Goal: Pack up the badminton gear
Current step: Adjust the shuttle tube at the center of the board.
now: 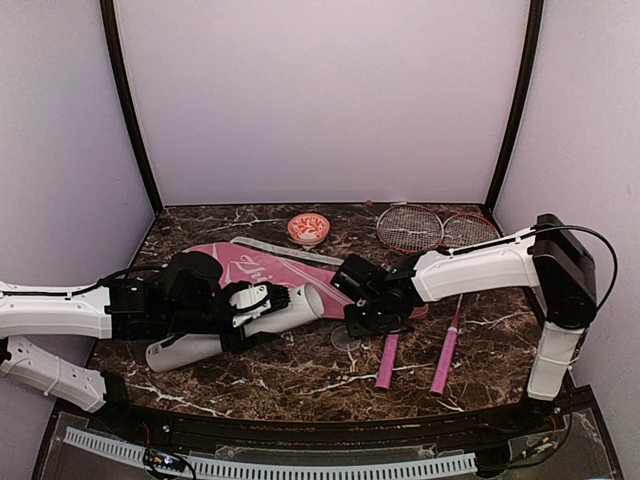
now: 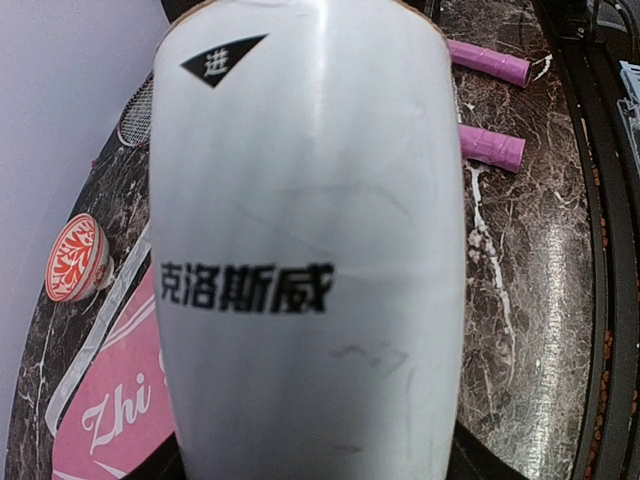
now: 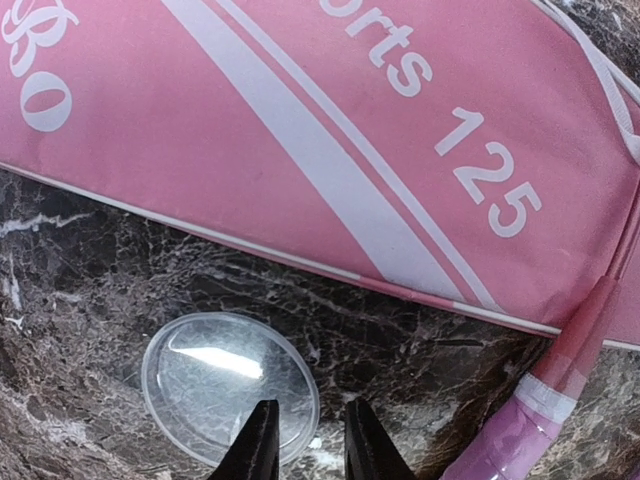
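Note:
My left gripper (image 1: 255, 303) is shut on the long white tube (image 1: 235, 325), which lies tilted with its open end to the right and fills the left wrist view (image 2: 300, 200). The pink "Zhi Bo" racket cover (image 1: 270, 268) lies flat behind it. My right gripper (image 3: 311, 440) hangs low over a clear round lid (image 3: 215, 385) on the table. Its jaws stand a narrow gap apart, astride the lid's right rim. Two red-framed rackets (image 1: 409, 228) (image 1: 470, 230) lie at the right, pink handles (image 1: 387, 360) (image 1: 445, 365) toward the front.
A small red-and-white patterned bowl (image 1: 308, 229) stands at the back centre, also in the left wrist view (image 2: 75, 258). One racket's pink handle (image 3: 520, 440) lies just right of my right gripper, beside the cover (image 3: 300, 130). Purple walls enclose the dark marble table (image 1: 300, 375).

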You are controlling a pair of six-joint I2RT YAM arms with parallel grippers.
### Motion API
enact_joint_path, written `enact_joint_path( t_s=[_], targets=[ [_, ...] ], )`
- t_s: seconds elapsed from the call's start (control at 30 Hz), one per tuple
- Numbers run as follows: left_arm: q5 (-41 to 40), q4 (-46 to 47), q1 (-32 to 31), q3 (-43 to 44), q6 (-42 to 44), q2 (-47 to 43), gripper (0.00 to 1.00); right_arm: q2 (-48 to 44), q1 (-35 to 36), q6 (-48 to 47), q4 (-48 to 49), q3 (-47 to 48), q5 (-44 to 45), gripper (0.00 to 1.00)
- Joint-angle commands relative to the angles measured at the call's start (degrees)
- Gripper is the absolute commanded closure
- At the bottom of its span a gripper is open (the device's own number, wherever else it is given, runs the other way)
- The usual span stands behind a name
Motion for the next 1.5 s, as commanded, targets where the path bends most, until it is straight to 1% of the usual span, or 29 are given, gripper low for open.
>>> enact_joint_path(
  t_s=[0.0, 0.37, 0.53, 0.7, 0.8, 0.97, 1.1, 1.3, 1.47],
  targets=[
    [0.5, 1.2, -0.2, -0.1, -0.2, -0.1, 0.33, 1.8, -0.4, -1.1, 1.2, 1.5, 0.2, 0.78],
    [0.8, 1.1, -0.2, 0.0, 0.0, -0.1, 0.33, 3.5, -0.7, -0.8, 2.8, 0.8, 0.5, 0.88],
    [0.8, 1.1, -0.2, 0.1, 0.1, 0.0, 0.33, 4.0, -0.8, -1.0, 3.5, 1.4, 0.1, 0.91],
    [0.9, 1.0, -0.2, 0.1, 0.1, -0.1, 0.33, 4.2, -0.9, -0.9, 4.8, 1.0, -1.2, 0.99],
    [1.1, 1.0, -0.2, 0.1, 0.1, 0.0, 0.33, 3.2, -1.2, -0.5, 5.7, -0.1, -1.7, 1.0],
    [1.2, 1.3, -0.3, 0.2, -0.1, 0.2, 0.33, -1.9, -1.5, 0.4, 7.1, -2.7, -2.8, 1.0],
    [1.6, 1.4, -0.3, 0.4, -0.2, 0.4, 0.33, -7.9, -1.8, 1.4, 8.4, -7.4, -3.5, 1.0],
    [1.7, 1.3, -0.2, 0.6, -0.1, 0.6, 0.33, -19.2, -2.5, 3.4, 11.7, -14.7, -5.3, 1.0],
    [1.8, 1.4, -0.3, 0.6, 0.0, 0.6, 0.33, -29.0, -2.5, 4.7, 16.4, -20.1, -9.1, 1.0]
  ],
)
